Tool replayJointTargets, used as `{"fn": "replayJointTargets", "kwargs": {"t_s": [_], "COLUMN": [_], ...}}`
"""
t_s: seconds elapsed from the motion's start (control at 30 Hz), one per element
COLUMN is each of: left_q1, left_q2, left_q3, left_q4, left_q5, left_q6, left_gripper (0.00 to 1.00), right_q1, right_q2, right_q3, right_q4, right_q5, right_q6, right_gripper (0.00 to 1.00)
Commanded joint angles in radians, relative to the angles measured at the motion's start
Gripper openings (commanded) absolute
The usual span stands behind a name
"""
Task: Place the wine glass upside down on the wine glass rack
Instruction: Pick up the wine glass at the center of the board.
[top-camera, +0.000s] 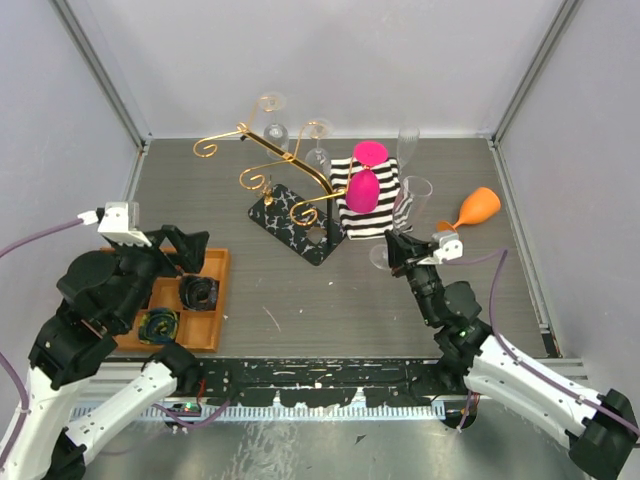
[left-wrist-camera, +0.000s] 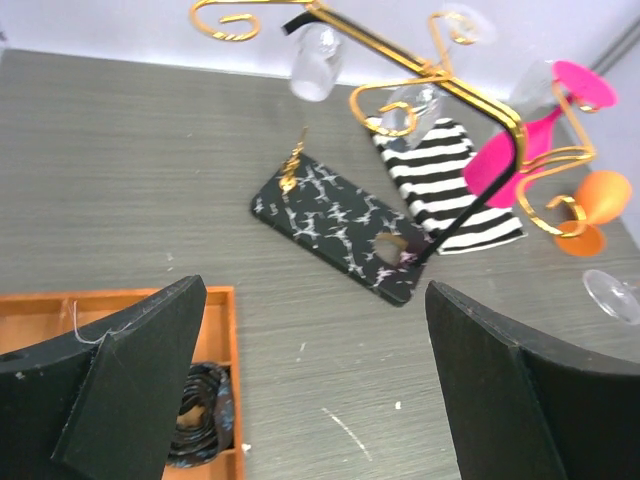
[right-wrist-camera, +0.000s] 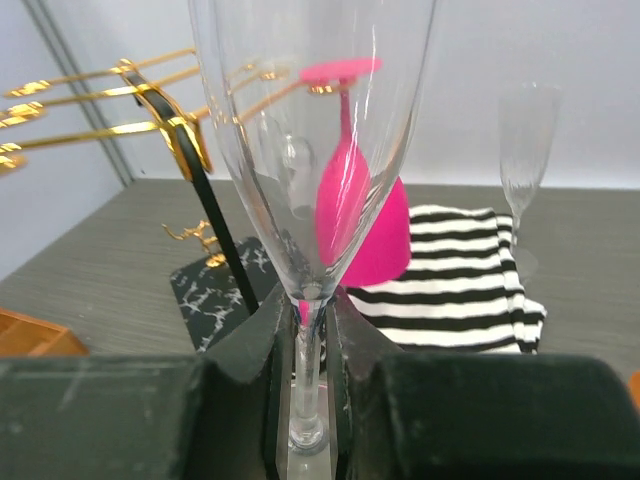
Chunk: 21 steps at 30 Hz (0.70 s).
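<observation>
Wine glass (right-wrist-camera: 311, 190) stem between right jaws, wrist-view

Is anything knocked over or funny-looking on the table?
Yes. The orange glass is lying on its side on the table, off to the right of the striped cloth. A glass like that would normally stand upright, so it looks tipped over.

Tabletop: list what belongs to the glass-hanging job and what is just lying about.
Job: clear stemmed wine glass; right hand gripping its stem; gold wire rack on black marbled base.
Lying about: black-and-white striped cloth; orange glass on its side; orange tray.
</observation>
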Motion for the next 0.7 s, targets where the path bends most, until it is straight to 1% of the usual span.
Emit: {"fn": "replayJointTargets", "kwargs": {"t_s": [0.0,0.07,0.13,0.2,0.33,0.43,0.67], "left_q1": [0.001,0.001,0.001,0.001,0.001,0.000,-0.013], "left_q2": [0.075,0.103,0.127,0.159,0.228,0.266,0.338], "left_q3": [0.075,0.101,0.118,0.142,0.187,0.190,0.189], "left_q4": [0.062,0.076,0.110,0.128,0.171,0.247,0.406], "left_q5": [0.143,0.168,0.205,0.245,0.343,0.416,0.532], "left_q6": [-0.020,-0.046,-0.074,-0.109,-0.156,-0.196,-0.299], "left_gripper": [0.98,0.98,0.98,0.98,0.98,0.98,0.98], "right_q1": [0.003,0.003,0.003,0.002,0.003,0.002,0.003], "right_q2": [-0.087,-0.110,-0.105,-0.096,-0.071,-0.042,0.055], "right_q3": [0.090,0.106,0.132,0.158,0.187,0.215,0.325], "right_q4": [-0.102,-0.097,-0.084,-0.065,0.054,0.175,0.351], "right_q5": [-0.096,-0.098,-0.069,-0.087,-0.200,-0.286,-0.399], "right_q6": [0.018,0.030,0.063,0.064,0.053,0.059,0.082], "right_gripper": [0.01,0.01,0.01,0.01,0.01,0.01,0.01]}}
